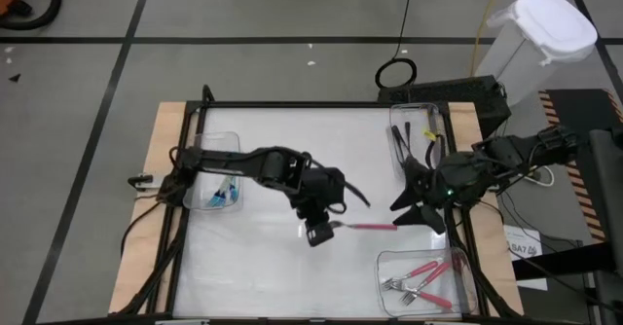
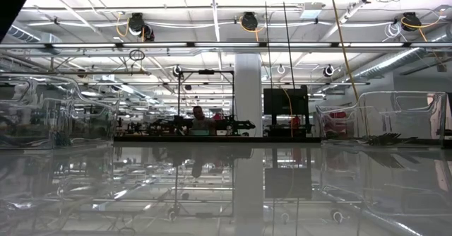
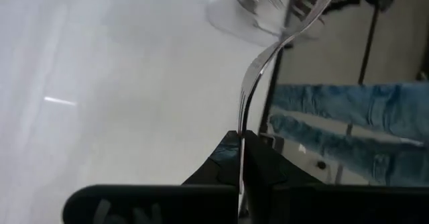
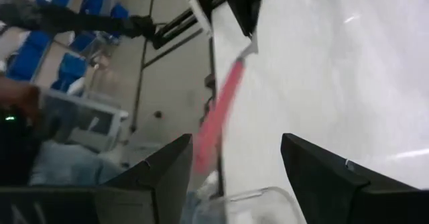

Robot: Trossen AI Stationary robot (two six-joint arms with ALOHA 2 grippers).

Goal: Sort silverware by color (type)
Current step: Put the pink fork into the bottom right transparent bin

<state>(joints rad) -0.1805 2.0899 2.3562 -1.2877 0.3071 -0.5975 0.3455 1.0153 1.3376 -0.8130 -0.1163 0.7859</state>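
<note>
My left gripper (image 1: 318, 234) hangs over the middle of the white table (image 1: 253, 276), shut on a fork (image 1: 365, 226) with a pink handle and metal tines. The handle points toward the table's right edge. My right gripper (image 1: 414, 211) stands open just beyond the handle's free end (image 4: 204, 153), which reaches in between its two spread fingers, close to one of them. Several pink forks (image 1: 421, 278) lie in the near right bin (image 1: 465, 267), black ones (image 1: 404, 142) in the far right bin, and teal ones (image 1: 226, 197) in the left bin. My left gripper pinches the fork's metal tine end (image 3: 240, 120) between its two fingers, seen edge-on in the left wrist view. The fingers slant downward. The fork sticks out ahead of them, roughly level, and its pink handle (image 1: 375, 226) is lifted clear of the table.
Clear bins stand at the table's left (image 1: 209, 160), far right (image 1: 419, 121) and near right. A black frame (image 1: 292, 104) rims the table. A white lidded container (image 1: 540, 33) stands beyond the far right corner. Bare white table lies near the front left.
</note>
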